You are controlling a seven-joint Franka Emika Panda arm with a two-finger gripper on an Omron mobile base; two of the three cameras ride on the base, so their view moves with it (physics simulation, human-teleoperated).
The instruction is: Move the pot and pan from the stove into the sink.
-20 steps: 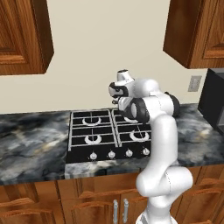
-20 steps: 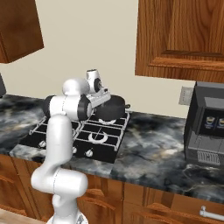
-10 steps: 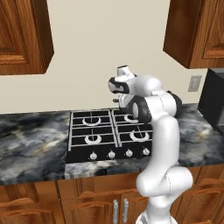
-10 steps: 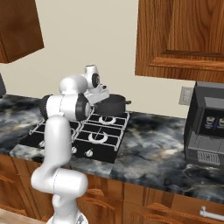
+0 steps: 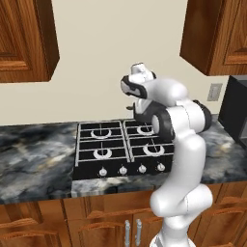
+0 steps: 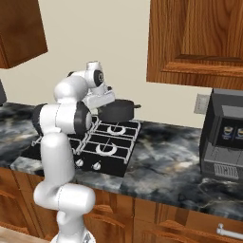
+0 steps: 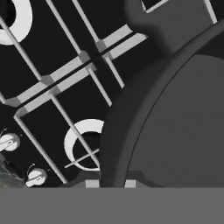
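A: Where's the pot point(image 6: 117, 110)?
B: Off the grates, in the air over the back right burner of the stove point(image 6: 102, 142). Right base view shows clear air between its base and the grate. 1 loop handle sticks out toward the right.

A: Pincer point(image 7: 110, 183)?
B: Clamped on the pot rim. Hand view: 2 fingertips point(image 7: 92, 183) straddle the near wall, 1 inside, 1 outside. The rim curves up and away from them, dark interior to the right.

A: Clearance?
B: Wall is close behind the pot. Upper cabinet point(image 6: 197, 40) hangs above and to the right, with open air between it and the pot. Marbled tabletop point(image 6: 163, 156) right of the stove is bare up to the dark appliance point(image 6: 223, 137) at the far right. In the left base view the arm elbow is just right of the right burners; all 4 burners are in sight, and the tabletop left of the stove runs to the frame edge.

A: Stove front edge?
B: Row of silver knobs point(image 5: 122, 170) along it, flush with the tabletop lip. 2 of them show at the lower left in the hand view.
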